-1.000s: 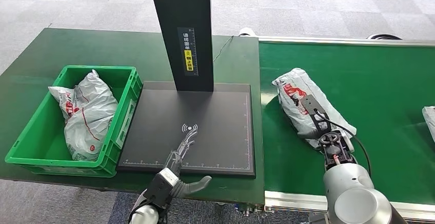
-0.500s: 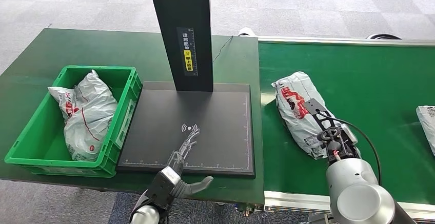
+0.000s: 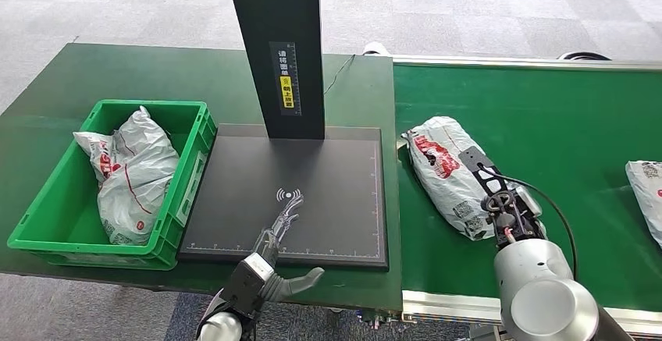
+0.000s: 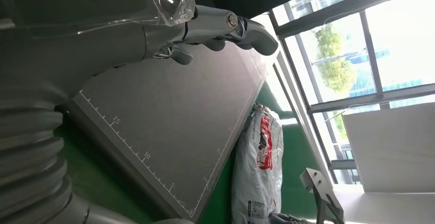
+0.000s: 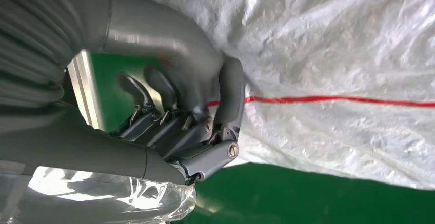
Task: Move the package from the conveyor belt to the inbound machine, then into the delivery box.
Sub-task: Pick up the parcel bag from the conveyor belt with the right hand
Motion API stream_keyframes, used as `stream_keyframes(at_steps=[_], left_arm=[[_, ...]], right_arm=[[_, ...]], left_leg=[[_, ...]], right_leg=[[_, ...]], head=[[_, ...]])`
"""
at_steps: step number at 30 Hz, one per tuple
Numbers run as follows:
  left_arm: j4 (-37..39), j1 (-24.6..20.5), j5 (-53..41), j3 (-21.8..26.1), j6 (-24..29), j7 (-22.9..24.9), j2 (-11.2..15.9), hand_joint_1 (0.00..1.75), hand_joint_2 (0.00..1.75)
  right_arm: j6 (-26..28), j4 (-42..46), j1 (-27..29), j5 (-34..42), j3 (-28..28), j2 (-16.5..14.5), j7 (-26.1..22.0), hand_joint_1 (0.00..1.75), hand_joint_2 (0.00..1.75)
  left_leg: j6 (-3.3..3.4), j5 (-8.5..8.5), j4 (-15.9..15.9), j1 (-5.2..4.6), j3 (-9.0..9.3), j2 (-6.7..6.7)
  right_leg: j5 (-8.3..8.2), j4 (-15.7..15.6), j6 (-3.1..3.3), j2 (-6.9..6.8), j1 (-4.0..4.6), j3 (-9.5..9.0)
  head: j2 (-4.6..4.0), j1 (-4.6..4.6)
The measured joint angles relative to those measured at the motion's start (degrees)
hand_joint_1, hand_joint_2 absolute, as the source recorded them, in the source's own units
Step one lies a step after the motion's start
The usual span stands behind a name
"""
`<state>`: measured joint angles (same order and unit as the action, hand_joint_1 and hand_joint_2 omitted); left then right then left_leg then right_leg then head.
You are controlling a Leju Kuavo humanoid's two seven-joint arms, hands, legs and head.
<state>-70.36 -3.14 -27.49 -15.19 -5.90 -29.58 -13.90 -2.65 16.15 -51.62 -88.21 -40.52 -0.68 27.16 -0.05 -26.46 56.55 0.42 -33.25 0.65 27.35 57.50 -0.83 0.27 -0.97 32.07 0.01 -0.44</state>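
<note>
Package (image 3: 446,175): white plastic mailer with red print, lying on the green conveyor belt (image 3: 578,122), centre-right of the head view, its upper-left end now almost at the belt's left edge beside the inbound machine. Over the last second it has travelled leftward across the frame, away from mid-belt toward the machine, with the right hand going along.

Right hand (image 3: 507,216) sits at the package's lower-right end. In the right wrist view the fingers (image 5: 231,93) are curled into the crumpled film, thumb pressed against it; I judge it a grasp on the bag's end, not yet a lift, since the package lies flat on the belt.

Meaning for the task: first leg is underway, package close to the transfer edge.

Inbound machine (image 3: 312,193): dark flat scanning plate with a black upright column at its back, centre of frame. Plate surface bare apart from the left hand (image 3: 269,267) hovering at its lower edge, fingers (image 3: 285,218) apart, holding nothing. That hand sits in the landing zone's near margin.

Edges: a raised step between belt and desk (image 3: 94,76) must be cleared; the column limits room at the upper side of the plate.

Delivery box (image 3: 176,200): green crate, left of frame, already holding a bagged parcel (image 3: 133,169); some room remains.

Second parcel (image 3: 646,193) rides at the far right edge of the belt.
</note>
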Motion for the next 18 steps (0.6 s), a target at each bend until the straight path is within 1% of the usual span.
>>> stream_keyframes(at_steps=[2, 4, 6, 8, 11, 13, 16, 18], left_arm=[[0.0, 0.2, 0.0, 0.0, 0.0, 0.0, 0.0, 0.0, 1.75], [-0.2, 0.4, 0.0, 0.0, 0.0, 0.0, 0.0, 0.0, 1.75], [-0.5, 0.8, 0.0, 0.0, -0.1, 0.1, 0.0, 0.0, 1.75], [-0.8, 1.3, 0.0, 0.0, -0.1, 0.1, 0.1, 0.0, 1.75], [-1.3, 1.8, 0.0, 0.0, -0.1, 0.1, 0.2, 0.0, 1.75], [-1.4, 2.2, 0.0, 0.0, 0.0, 0.0, 0.2, 0.0, 1.75], [-1.7, 2.5, 0.0, 0.0, 0.1, -0.2, 0.3, 0.0, 1.75], [-1.8, 2.7, 0.0, 0.0, 0.2, -0.3, 0.3, 0.0, 1.75]], right_arm=[[1.2, 0.0, 0.0, 0.0, 1.7, 0.1, 1.7, 0.0, 1.75], [2.8, 0.0, 0.1, 0.0, 5.1, 0.5, 4.3, 0.0, 1.75], [5.0, 0.0, 0.2, 0.0, 10.3, 1.0, 6.9, 0.0, 1.75], [7.3, 0.0, 0.2, -0.1, 15.7, 1.5, 8.3, 0.0, 1.75], [9.3, 0.0, 0.2, -0.1, 22.0, 2.0, 8.9, 0.0, 1.75], [9.5, 0.0, 0.3, 0.0, 24.8, 2.1, 9.0, 0.0, 1.75], [9.8, 0.0, 0.4, 0.1, 27.1, 2.1, 8.3, 0.0, 1.75], [10.3, 0.0, 0.6, 1.3, 27.5, 1.9, 6.2, 0.0, 1.75]], left_leg=[[0.0, 0.0, 0.0, 0.0, 0.0, 0.0], [0.0, 0.0, 0.0, 0.0, 0.0, 0.0], [0.0, 0.0, 0.0, 0.0, 0.0, 0.0], [0.0, -0.01, 0.0, 0.0, -0.01, -0.01], [0.0, -0.01, 0.0, 0.0, 0.0, -0.01], [0.0, 0.0, 0.0, 0.0, 0.0, -0.01], [0.0, 0.0, 0.0, 0.0, 0.0, -0.01], [0.0, 0.0, 0.0, 0.0, -0.01, -0.01]], right_leg=[[0.0, 0.0, 0.0, 0.0, 0.0, 0.01], [0.0, 0.0, 0.0, 0.0, 0.0, 0.01], [0.0, 0.0, 0.0, 0.0, 0.0, 0.01], [0.0, 0.0, 0.0, 0.01, 0.0, 0.02], [0.0, 0.0, 0.0, 0.01, 0.0, 0.03], [0.0, 0.0, 0.0, 0.01, 0.0, 0.03], [0.0, 0.0, 0.0, 0.01, 0.0, 0.02], [0.0, 0.0, 0.0, 0.01, 0.0, 0.02]], head=[[-0.01, 0.0], [-0.01, 0.0], [-0.01, 0.0], [0.0, 0.0], [0.01, 0.0], [0.0, 0.0], [0.0, 0.0], [-0.01, 0.0]])
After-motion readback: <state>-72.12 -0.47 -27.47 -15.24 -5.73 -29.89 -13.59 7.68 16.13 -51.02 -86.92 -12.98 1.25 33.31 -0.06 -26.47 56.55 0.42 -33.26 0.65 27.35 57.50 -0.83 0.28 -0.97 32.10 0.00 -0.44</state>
